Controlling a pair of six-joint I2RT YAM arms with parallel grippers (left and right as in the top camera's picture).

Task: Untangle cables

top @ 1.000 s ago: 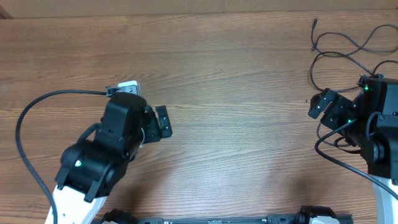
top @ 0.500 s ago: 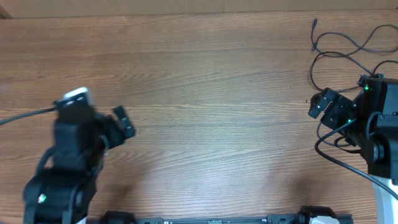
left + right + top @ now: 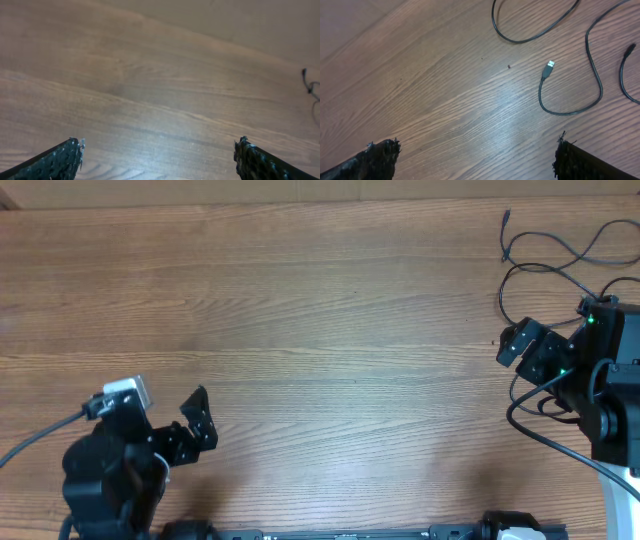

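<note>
Thin black cables (image 3: 560, 250) lie in loose loops at the table's far right corner, partly hidden under my right arm. In the right wrist view, one cable (image 3: 592, 65) ends in a silver USB plug (image 3: 549, 67), another loop (image 3: 535, 30) lies above it, and a further plug (image 3: 630, 50) shows at the right edge. My right gripper (image 3: 525, 352) is open and empty just near of the cables; nothing lies between its fingers (image 3: 477, 152). My left gripper (image 3: 192, 428) is open and empty at the near left, far from the cables. Its wrist view (image 3: 159, 152) shows bare wood and a cable end (image 3: 307, 82) far away.
The wooden table (image 3: 340, 330) fills the view. A thick black arm wire (image 3: 40, 435) trails from the left arm off the left edge. The right arm's own wires (image 3: 530, 415) loop near its base. A cardboard-coloured edge (image 3: 300, 190) runs along the far side.
My left arm has pulled back from the middle left of the table to the near left corner, gripper still open. The right arm and the cables have not moved.
</note>
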